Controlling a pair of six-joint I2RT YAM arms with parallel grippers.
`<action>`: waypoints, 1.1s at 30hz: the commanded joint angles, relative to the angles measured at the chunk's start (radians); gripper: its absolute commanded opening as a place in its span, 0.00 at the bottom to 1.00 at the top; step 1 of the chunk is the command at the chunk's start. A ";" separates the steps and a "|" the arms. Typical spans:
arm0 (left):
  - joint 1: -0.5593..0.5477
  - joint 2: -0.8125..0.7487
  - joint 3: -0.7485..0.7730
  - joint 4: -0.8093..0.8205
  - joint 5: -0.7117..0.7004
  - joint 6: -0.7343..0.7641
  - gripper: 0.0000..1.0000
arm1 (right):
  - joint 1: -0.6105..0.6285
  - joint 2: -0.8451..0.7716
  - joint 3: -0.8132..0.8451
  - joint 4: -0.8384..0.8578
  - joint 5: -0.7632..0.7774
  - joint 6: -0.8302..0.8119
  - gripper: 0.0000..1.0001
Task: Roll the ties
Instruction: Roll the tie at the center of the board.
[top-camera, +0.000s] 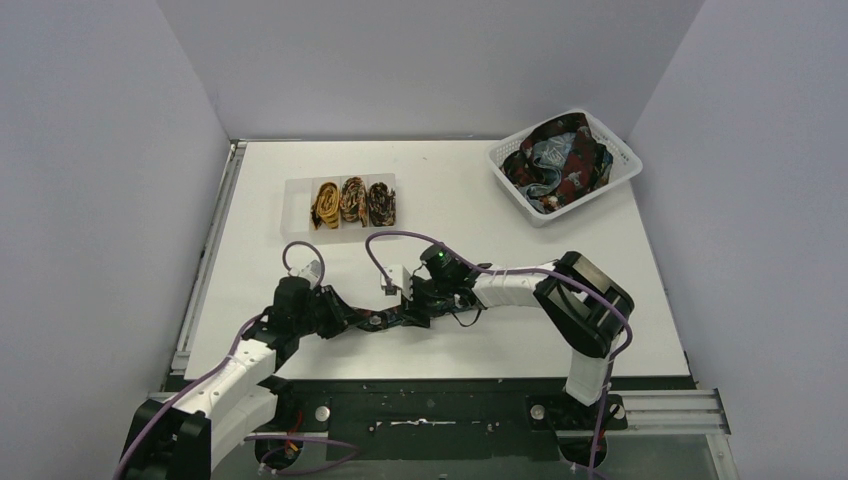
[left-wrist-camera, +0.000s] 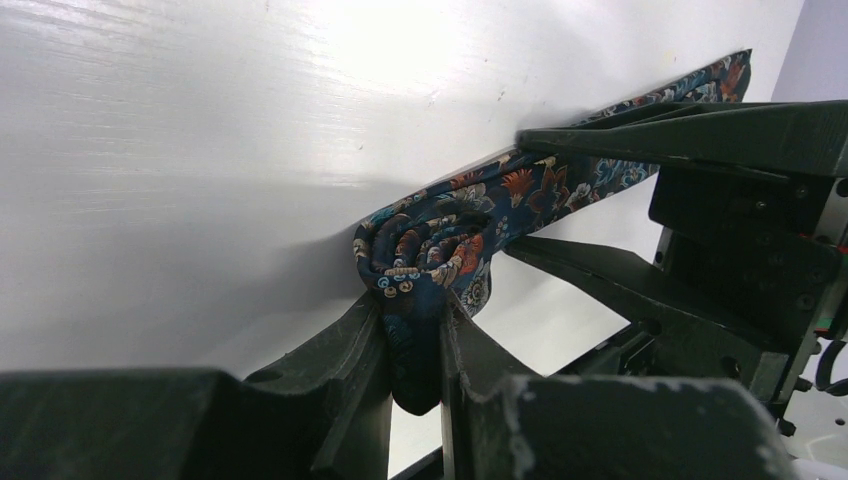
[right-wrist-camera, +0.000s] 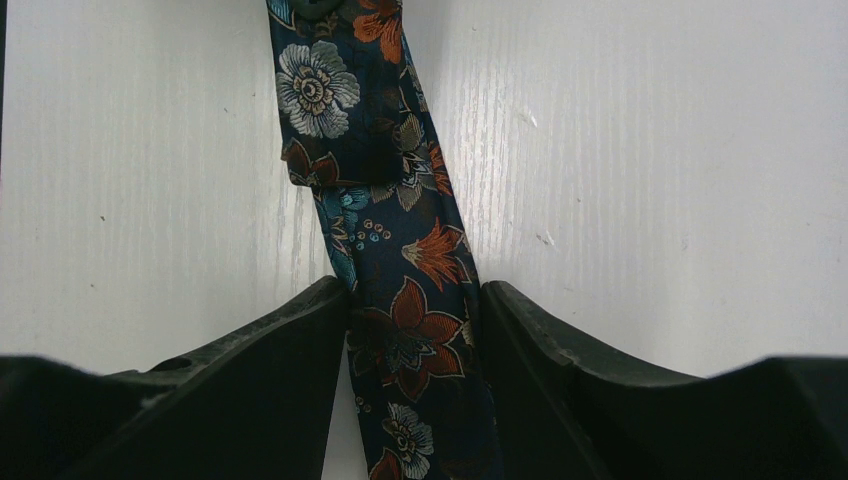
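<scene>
A navy tie (left-wrist-camera: 425, 250) with orange and white flowers is partly coiled, and my left gripper (left-wrist-camera: 415, 340) is shut on that coil, just above the table. The uncoiled strip (right-wrist-camera: 400, 240) runs on flat between the fingers of my right gripper (right-wrist-camera: 415, 330). Those fingers stand open at the strip's two edges without squeezing it. In the top view both grippers meet near the table's front, left gripper (top-camera: 368, 322) and right gripper (top-camera: 412, 305). Three rolled ties (top-camera: 352, 201) lie side by side farther back.
The rolled ties rest on a clear tray (top-camera: 296, 210) at the back left. A white lattice basket (top-camera: 618, 178) at the back right holds a heap of loose ties (top-camera: 555, 160). Purple cables (top-camera: 395, 238) arc over both arms.
</scene>
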 joint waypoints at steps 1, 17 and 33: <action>-0.009 -0.003 0.031 0.048 -0.059 -0.008 0.11 | -0.009 0.004 0.005 -0.062 0.064 -0.024 0.66; -0.011 -0.074 0.014 -0.020 -0.166 -0.044 0.11 | -0.059 -0.107 0.050 0.043 0.215 1.044 0.80; -0.015 -0.053 0.074 -0.106 -0.201 0.019 0.11 | 0.063 -0.002 0.068 0.143 0.261 1.206 0.26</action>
